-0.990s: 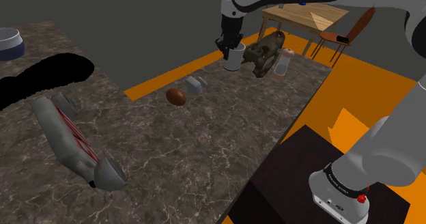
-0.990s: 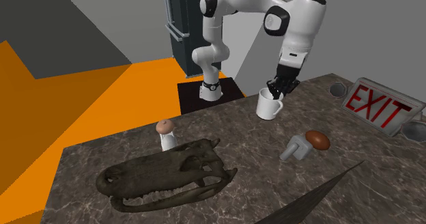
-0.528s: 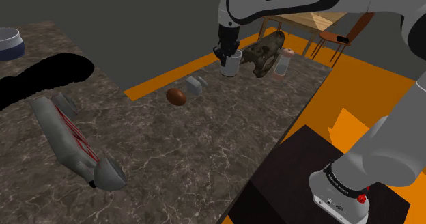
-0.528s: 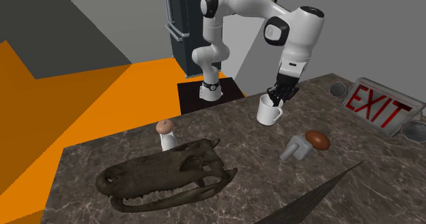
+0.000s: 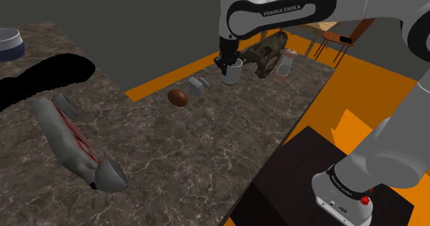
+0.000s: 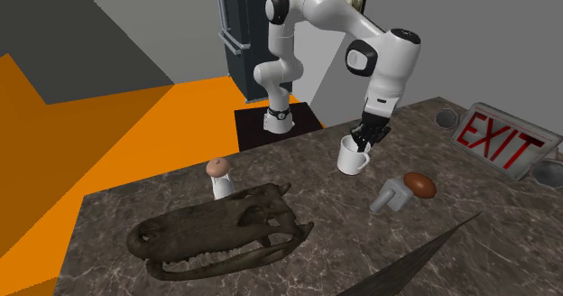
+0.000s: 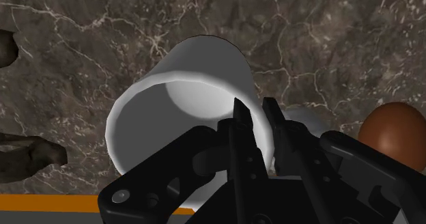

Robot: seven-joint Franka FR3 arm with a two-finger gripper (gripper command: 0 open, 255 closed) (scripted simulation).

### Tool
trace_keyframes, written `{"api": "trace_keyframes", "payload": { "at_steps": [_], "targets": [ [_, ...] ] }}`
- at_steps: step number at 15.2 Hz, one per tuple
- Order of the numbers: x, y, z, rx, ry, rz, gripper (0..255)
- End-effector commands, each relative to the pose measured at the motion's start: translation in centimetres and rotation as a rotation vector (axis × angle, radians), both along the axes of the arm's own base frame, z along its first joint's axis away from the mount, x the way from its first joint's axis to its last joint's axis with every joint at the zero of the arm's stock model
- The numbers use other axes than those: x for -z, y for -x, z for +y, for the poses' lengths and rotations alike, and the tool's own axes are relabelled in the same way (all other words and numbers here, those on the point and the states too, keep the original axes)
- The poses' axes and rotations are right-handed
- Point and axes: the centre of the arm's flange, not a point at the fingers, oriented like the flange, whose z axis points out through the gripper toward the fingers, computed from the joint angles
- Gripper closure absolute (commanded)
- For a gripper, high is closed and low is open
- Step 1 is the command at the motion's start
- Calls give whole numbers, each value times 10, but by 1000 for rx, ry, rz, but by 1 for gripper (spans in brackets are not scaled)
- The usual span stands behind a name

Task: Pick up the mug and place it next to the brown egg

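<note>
end effector [image 7: 252,106] pinching white mug [image 7: 205,62] rim | brown egg [image 7: 392,130] nearby

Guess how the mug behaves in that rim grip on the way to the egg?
Probably stiff: the mug shows a round rim with the claw pinching one wall. It may swing or slip, since the grip sits off-centre on the rim and the surface looks smooth. Set upright it should stand; on its side it would likely roll.
</note>
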Motion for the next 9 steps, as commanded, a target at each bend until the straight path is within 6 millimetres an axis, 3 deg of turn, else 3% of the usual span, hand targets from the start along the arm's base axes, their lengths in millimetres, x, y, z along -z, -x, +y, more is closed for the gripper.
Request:
{"api": "trace_keyframes", "payload": {
  "at_steps": [1, 9],
  "targets": [
    [11, -1, 0, 0, 0, -1, 255],
    [53, -1, 0, 0, 0, -1, 255]
  ]
}}
